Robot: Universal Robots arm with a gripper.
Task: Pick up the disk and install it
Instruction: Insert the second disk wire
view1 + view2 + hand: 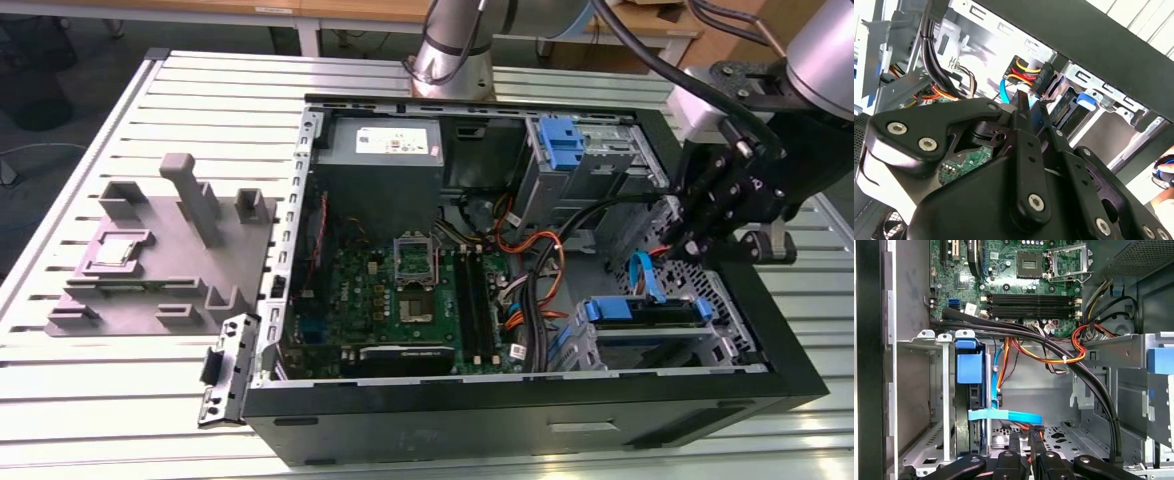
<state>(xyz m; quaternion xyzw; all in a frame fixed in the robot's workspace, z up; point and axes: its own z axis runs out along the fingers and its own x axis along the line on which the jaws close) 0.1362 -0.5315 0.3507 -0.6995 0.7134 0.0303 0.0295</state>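
Observation:
The disk (641, 312) sits in the lower drive bay of the open computer case (534, 400), at the exterior view's right, with its blue carrier around it. In the first wrist view the disk (970, 375) stands edge-on in the metal cage, to one side of my gripper. My gripper (694, 245) hangs inside the case just above that bay. Its fingers (1014, 445) stand close together, just short of a black power connector (1048, 82) with yellow, red and black wires. A blue data cable (1004, 416) crosses just past the fingertips.
The motherboard (400, 290) covers the case floor. A grey power supply (384, 142) and a bare blue bracket (561, 140) are at the far end. Thick black cables (1054, 340) cross beside the cage. A grey fixture (160, 250) stands outside, at the exterior view's left.

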